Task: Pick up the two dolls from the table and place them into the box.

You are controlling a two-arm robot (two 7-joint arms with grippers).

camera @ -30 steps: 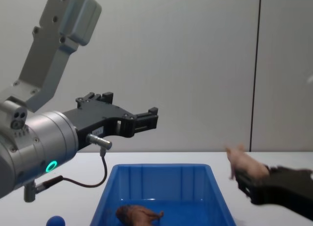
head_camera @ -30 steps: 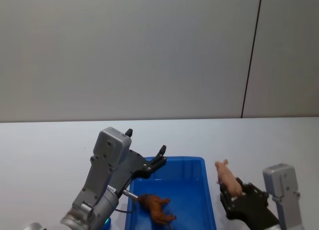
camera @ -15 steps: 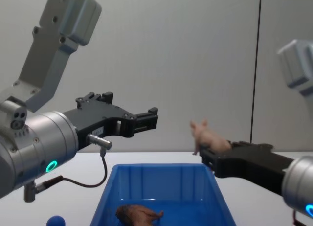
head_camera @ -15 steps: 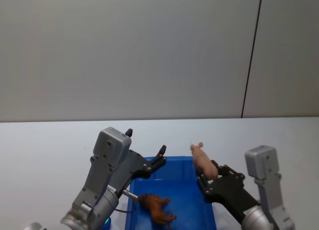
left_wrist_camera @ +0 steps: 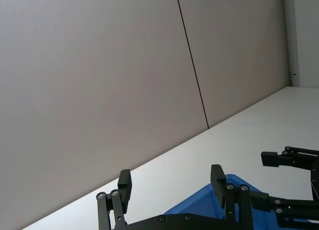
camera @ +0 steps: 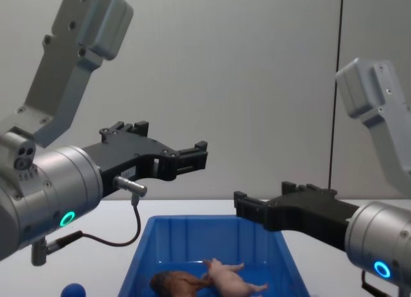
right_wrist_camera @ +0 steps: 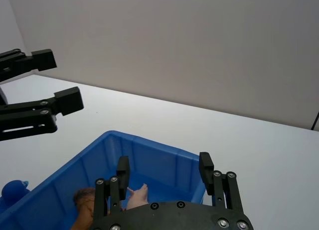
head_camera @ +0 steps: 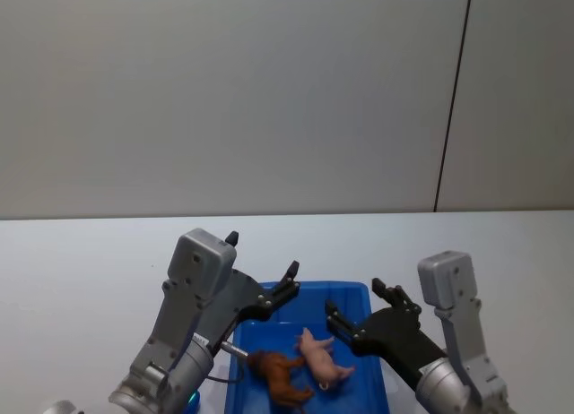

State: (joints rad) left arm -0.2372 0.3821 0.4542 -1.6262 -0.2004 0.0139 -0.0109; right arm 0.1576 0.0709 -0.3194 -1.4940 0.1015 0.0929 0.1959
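The blue box (head_camera: 334,291) sits on the white table (head_camera: 90,262) in front of me. Both dolls lie inside it: the pale pink pig (head_camera: 321,360) on its side, touching the brown furry animal (head_camera: 280,375) to its left. In the chest view the pig (camera: 232,281) and the brown animal (camera: 173,283) rest on the box floor. My right gripper (head_camera: 353,296) hovers open above the box's right half, holding nothing. Above the box's left rim, my left gripper (head_camera: 263,254) hangs open and empty.
A small blue toy duck stands on the table left of the box, and also appears in the right wrist view. A plain grey wall stands behind the table. White tabletop stretches to both sides of the box.
My right gripper carried the pig leftward from beside the box to above it, then opened. The pig dropped into the box next to the brown animal. The left arm stayed still.
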